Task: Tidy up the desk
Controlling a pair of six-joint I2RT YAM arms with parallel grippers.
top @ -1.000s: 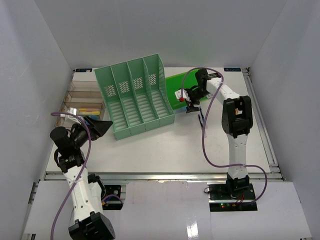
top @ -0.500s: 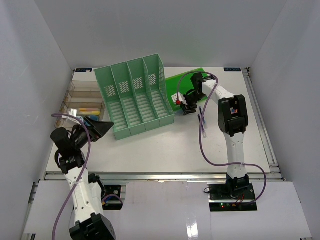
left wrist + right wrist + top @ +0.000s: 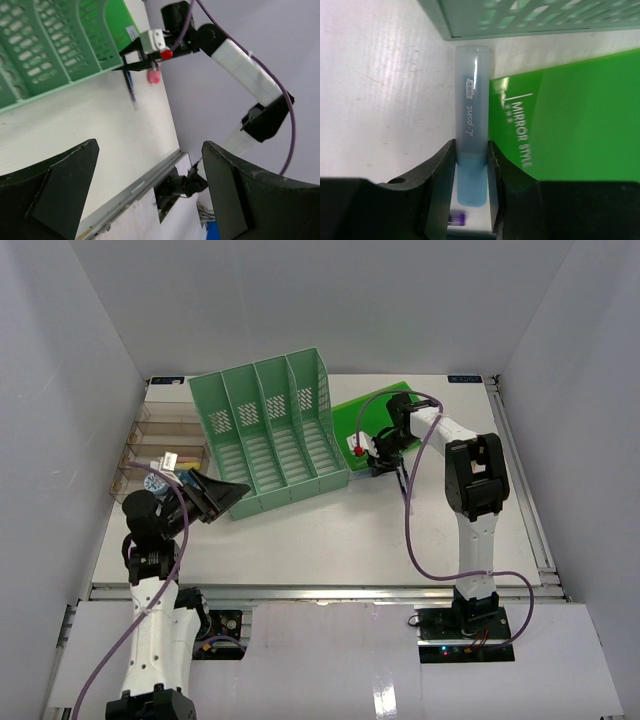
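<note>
The white desk (image 3: 330, 540) carries a mint-green file rack (image 3: 270, 435) at its middle back. My right gripper (image 3: 386, 462) is low beside the rack's right end, at the edge of a flat bright green board (image 3: 375, 415). In the right wrist view it (image 3: 471, 160) is shut on a light blue marker (image 3: 471, 115) with a frosted cap. The marker points at the rack's base (image 3: 535, 17) and runs along the green board's (image 3: 570, 125) left edge. My left gripper (image 3: 215, 495) is open and empty by the rack's front left corner, its fingers (image 3: 55, 190) wide apart.
A clear compartment tray (image 3: 150, 445) with small items stands at the left edge, just behind my left arm. Metal rails (image 3: 320, 588) line the desk's near edge. White walls close in the sides and back. The right arm (image 3: 240, 65) shows in the left wrist view.
</note>
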